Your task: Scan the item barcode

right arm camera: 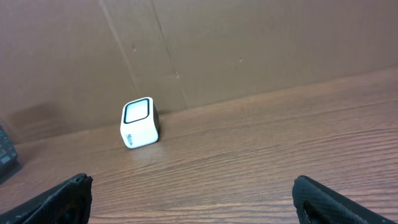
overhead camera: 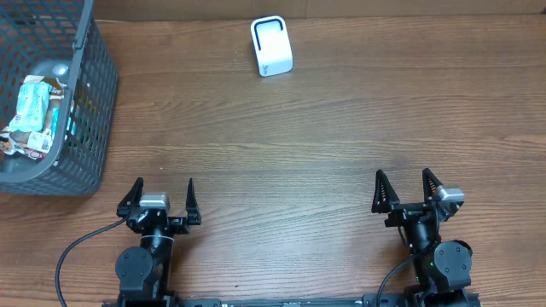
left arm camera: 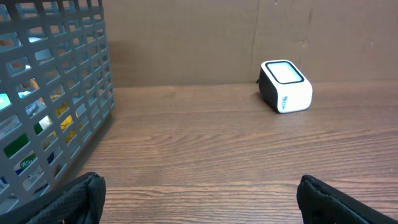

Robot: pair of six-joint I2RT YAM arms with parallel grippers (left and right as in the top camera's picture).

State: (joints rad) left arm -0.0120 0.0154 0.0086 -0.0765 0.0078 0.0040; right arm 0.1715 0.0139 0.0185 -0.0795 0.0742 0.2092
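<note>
A white barcode scanner with a dark window stands at the far middle of the wooden table; it shows too in the left wrist view and the right wrist view. Packaged items lie inside the grey mesh basket at the far left. My left gripper rests at the near left edge, open and empty. At the near right, my right gripper is also open with nothing between its fingers. Both are far from the scanner and the items.
The basket's mesh wall fills the left of the left wrist view, with wrappers visible through it. A brown cardboard wall backs the table behind the scanner. Bare wood lies between the grippers and the scanner.
</note>
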